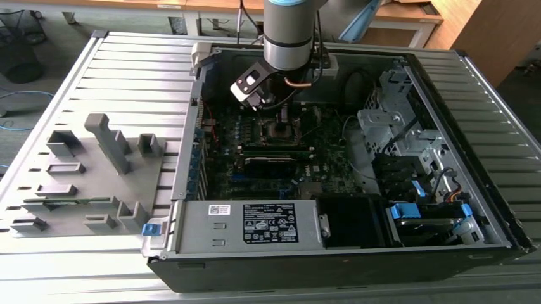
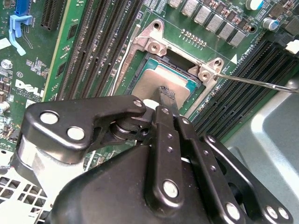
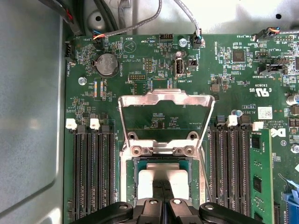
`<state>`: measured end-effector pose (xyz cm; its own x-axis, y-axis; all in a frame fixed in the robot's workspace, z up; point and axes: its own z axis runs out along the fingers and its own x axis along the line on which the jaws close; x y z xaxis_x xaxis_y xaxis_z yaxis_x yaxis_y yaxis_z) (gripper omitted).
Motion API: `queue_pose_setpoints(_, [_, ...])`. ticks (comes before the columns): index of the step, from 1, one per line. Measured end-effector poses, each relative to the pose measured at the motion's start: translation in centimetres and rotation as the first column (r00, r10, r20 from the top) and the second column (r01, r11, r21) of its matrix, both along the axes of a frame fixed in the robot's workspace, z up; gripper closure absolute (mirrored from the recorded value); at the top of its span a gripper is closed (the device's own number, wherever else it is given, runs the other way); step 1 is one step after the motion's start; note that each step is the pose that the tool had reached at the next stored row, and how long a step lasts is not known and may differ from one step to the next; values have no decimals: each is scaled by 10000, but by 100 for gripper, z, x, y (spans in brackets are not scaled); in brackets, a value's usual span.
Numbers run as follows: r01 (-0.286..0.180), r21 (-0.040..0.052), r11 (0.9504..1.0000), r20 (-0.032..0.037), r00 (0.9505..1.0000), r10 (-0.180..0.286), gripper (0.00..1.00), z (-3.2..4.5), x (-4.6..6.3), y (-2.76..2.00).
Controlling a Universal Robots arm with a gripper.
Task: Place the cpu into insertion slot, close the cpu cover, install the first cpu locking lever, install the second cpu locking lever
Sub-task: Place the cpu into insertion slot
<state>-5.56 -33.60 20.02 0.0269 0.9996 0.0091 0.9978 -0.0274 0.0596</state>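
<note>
The gripper hung directly over the insertion slot, its fingers drawn close together with the tips down on the middle of the cpu. It clasped nothing, since the tips met on the chip's flat silver top and not at its edges. The cpu lay flat and square inside the slot's rim, apparently seated, with the black memory slots running alongside on both flanks. The relation that mattered most was with the cpu cover. It was swung open and appeared tilted up off the board. Its hinged edge was at the side of the slot nearest the coin cell battery, and its free edge reached out toward that battery, away from the gripper. The cover's long bars therefore ran straight ahead of the fingertips, beyond the chip. A thin wire locking lever stuck out from one corner of the slot, unlatched. In the exterior view the arm stood over the open computer case on the slatted table.
</note>
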Motion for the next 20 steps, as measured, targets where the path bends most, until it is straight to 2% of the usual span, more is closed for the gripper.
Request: queue_pose_setpoints(20, [0,0,10000,0,10000,0,89,-18,0,0])
